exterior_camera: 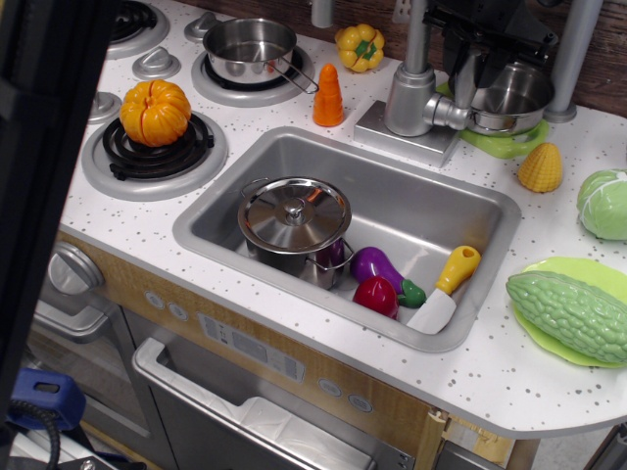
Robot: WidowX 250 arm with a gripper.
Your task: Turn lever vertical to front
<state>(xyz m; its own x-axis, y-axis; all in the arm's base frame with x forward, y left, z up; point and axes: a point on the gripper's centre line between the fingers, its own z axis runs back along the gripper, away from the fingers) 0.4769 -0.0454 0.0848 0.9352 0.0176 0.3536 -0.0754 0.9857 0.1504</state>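
Lever, short silver stub jutting rightward from the grey tap body, upper right of frame: black gripper hangs just above it, finger spread not discernible, so seat your fingers squarely astride the stub before swinging it frontward.

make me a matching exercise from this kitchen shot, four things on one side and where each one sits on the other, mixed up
Things:
1. pumpkin
2. lidded pot
3. bitter gourd
4. lever

Places:
A. on the green plate at the right edge
B. jutting from the tap body behind the sink, under the gripper
C. on the front stove burner
D. inside the sink, left of the eggplant

Pairs: 1-C, 2-D, 3-A, 4-B
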